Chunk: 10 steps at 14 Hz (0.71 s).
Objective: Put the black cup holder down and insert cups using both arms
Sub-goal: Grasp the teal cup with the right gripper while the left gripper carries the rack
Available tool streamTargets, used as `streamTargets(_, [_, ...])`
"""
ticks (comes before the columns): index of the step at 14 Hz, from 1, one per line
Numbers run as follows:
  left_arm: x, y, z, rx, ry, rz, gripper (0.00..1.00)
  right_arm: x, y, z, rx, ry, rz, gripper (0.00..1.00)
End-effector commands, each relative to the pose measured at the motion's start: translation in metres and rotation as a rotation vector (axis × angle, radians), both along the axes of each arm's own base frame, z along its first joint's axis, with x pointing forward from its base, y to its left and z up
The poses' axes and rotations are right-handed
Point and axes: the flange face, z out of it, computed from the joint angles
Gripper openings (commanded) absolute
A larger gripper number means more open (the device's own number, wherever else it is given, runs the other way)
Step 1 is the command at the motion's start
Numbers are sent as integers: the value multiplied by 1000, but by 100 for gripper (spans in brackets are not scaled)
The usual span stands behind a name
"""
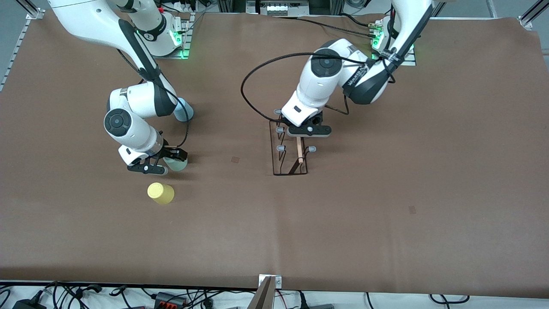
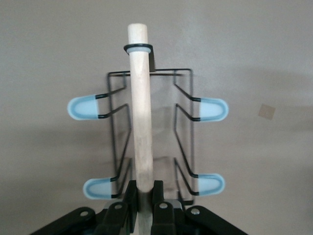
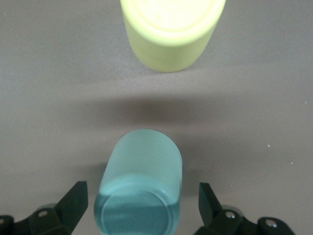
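Rack (image 1: 290, 154) is being held by its wooden handle (image 2: 141, 107), which is being clenched between the fingers (image 2: 131, 196) of the left gripper (image 1: 309, 130); its wire base is resting on the table (image 1: 386, 180) near the middle, nearer the robots' edge than the camera's edge. Pale pegs (image 2: 85, 107) are sticking out on both sides. Toward the right arm's end, the right gripper (image 3: 142, 203) is being kept spread wide around the mint cup (image 1: 176, 163), not touching it. The yellow cup (image 1: 161, 193) is standing upside down, nearer the camera. The blue cup (image 1: 184, 110) is being partly hidden by the right arm (image 1: 133, 111).
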Motion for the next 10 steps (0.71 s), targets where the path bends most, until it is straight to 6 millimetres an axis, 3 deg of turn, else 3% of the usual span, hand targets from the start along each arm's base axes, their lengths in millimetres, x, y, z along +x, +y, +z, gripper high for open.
streamTargets(1, [-1, -11, -2, 23, -17, -23, 2, -10, 0, 2, 0, -14, -9, 100])
streamTargets(2, [-2, -11, -4, 35, -22, -28, 5, -11, 0, 1, -1, -11, -7, 85])
streamTargets(3, [-3, -11, -5, 39, -18, -31, 30, -12, 0, 1, -1, -10, -7, 69])
streamTargets(4, [-3, -12, -6, 37, -18, -29, 99, -12, 0, 2, -2, -8, -1, 50])
streamTargets(6, [2, -6, 3, 43, -36, -32, 100, -9, 0, 8, 0, -19, 8, 17])
streamTargets(8, [10, 11, 35, 75, -63, -14, 100, -5, 7, 17, 6, -38, 26, 9])
streamTargets(10, [26, 33, 77, 132, -39, 27, 100, 5, 11, 38, 8, -51, 30, 9])
